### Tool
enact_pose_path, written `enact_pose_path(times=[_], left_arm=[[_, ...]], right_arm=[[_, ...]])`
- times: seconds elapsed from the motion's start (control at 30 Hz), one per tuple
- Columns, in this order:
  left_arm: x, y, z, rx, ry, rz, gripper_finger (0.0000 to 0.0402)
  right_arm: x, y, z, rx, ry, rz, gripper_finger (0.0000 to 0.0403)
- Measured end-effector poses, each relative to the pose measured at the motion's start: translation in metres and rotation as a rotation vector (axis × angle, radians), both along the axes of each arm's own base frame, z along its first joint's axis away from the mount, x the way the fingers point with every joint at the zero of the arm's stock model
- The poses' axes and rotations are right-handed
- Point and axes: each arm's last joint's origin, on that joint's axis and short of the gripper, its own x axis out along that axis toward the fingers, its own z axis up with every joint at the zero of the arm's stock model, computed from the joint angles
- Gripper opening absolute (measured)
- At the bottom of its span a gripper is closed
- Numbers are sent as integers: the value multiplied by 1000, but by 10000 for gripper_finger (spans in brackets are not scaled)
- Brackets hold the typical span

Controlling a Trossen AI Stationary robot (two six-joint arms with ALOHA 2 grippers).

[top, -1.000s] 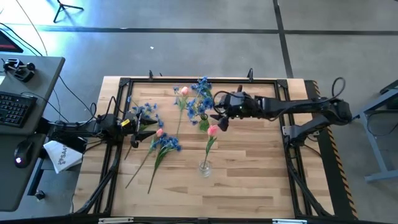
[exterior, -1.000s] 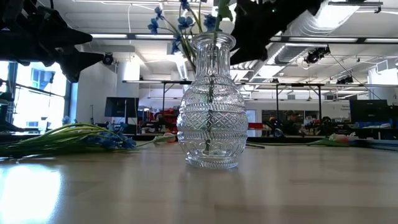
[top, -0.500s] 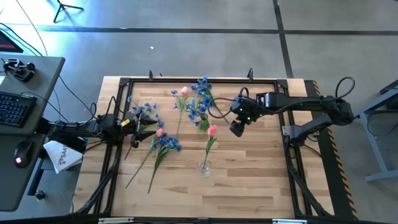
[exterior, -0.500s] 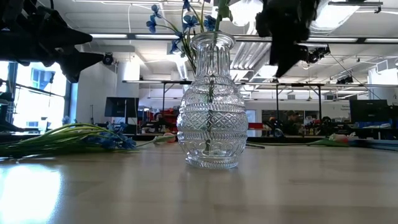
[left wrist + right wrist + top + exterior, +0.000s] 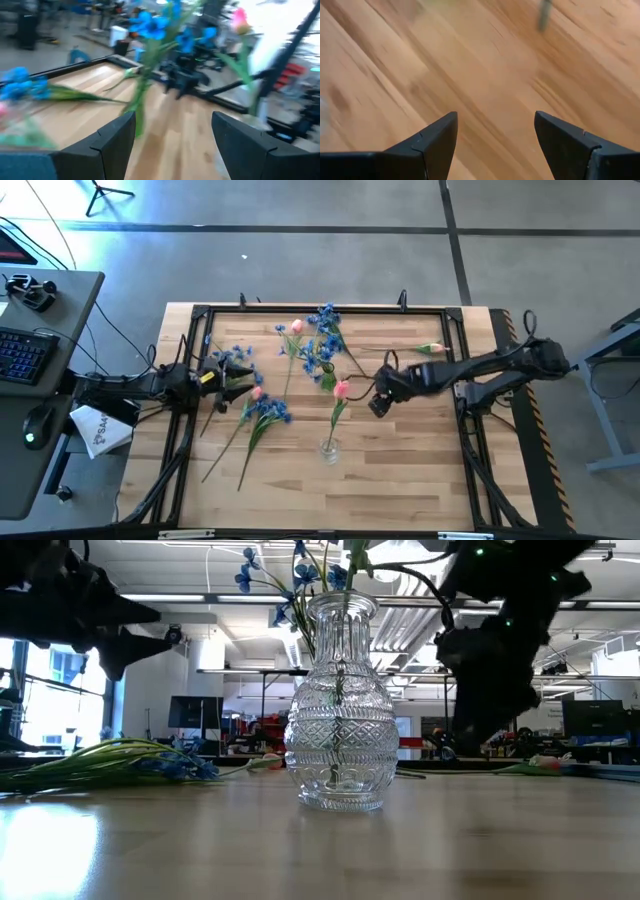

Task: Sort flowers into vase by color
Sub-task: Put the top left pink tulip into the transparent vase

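Hovering just beside the clear cut-glass vase with its one pink tulip, my right jaws stood spread and empty above the wooden bench. My left jaws waited, spread, over the blue sprays. I judged another pickup came next, needing one of the flowers lying at the left.

My table is pale wood planks with a smooth, faintly glossy finish, framed by a black metal rail. The vase is clear cut glass, patterned and shiny. My fingers look matt dark plastic.
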Motion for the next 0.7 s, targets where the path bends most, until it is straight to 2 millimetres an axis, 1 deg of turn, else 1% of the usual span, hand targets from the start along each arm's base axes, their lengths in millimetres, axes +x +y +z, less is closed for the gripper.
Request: enact_pose_path(times=[0.07, 0.17, 0.27, 0.33, 0.43, 0.53, 0.7], left_arm=[[2, 1, -1, -39, 50, 47, 250], [8, 2, 6, -76, 114, 93, 250], [18, 4, 11, -69, 219, 158, 246], [29, 5, 15, -53, 295, 198, 244], [48, 8, 17, -36, 408, 244, 241], [68, 13, 12, -41, 525, 278, 241], [100, 27, 5, -74, 675, 351, 241]], right_arm=[[1, 8, -11, -49, -141, -41, 259], [1, 18, -20, -125, -377, -101, 259], [-4, 24, -24, -193, -520, -152, 259], [-8, 25, -26, -245, -547, -185, 259], [-11, 24, -28, -318, -536, -209, 259], [-12, 22, -28, -380, -511, -187, 259], [-12, 19, -29, -453, -470, -145, 259]])
